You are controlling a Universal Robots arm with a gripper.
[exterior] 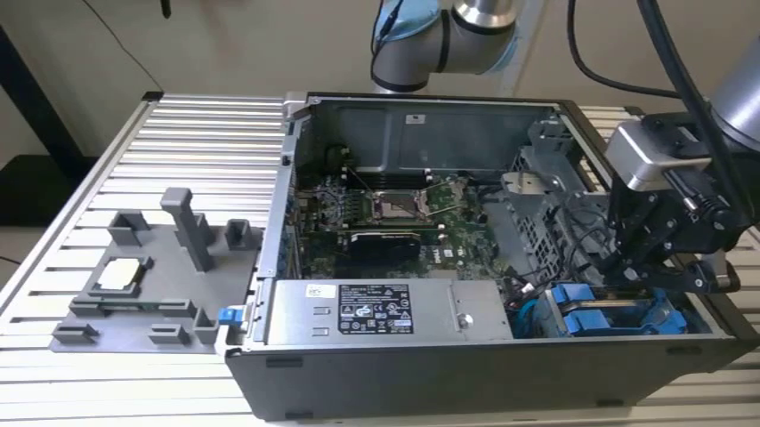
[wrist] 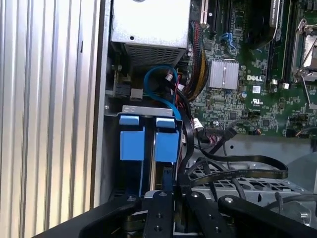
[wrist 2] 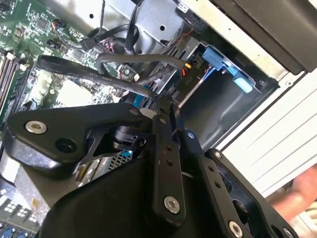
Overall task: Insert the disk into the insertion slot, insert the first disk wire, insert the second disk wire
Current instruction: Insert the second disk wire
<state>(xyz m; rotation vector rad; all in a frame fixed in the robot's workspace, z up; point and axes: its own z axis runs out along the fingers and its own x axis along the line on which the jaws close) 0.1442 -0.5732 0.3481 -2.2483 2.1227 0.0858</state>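
Note:
Two blue-framed drives sit side by side in the bay at the case's near corner on the exterior view's right. The disk (wrist: 167,145) (exterior: 590,320) is the one nearest my fingers, seated in its insertion slot (wrist: 148,110) beside the other drive (wrist: 132,144). My gripper (exterior: 615,283) (wrist 2: 162,105) (wrist: 167,177) hangs just above the drives' cable end. Its fingers (wrist 2: 166,148) are drawn together on the end of a flat black disk wire (wrist: 237,173) (wrist 2: 99,74). The connector itself is hidden between them.
The open computer case (exterior: 273,267) lies on a ribbed metal table (exterior: 178,133). Inside are the motherboard (exterior: 392,209), a power supply (exterior: 380,311) and loose cables (wrist: 163,84). A grey fixture (exterior: 142,285) stands at the exterior view's left. Something pink, perhaps a hand (wrist 2: 302,196), shows outside the case.

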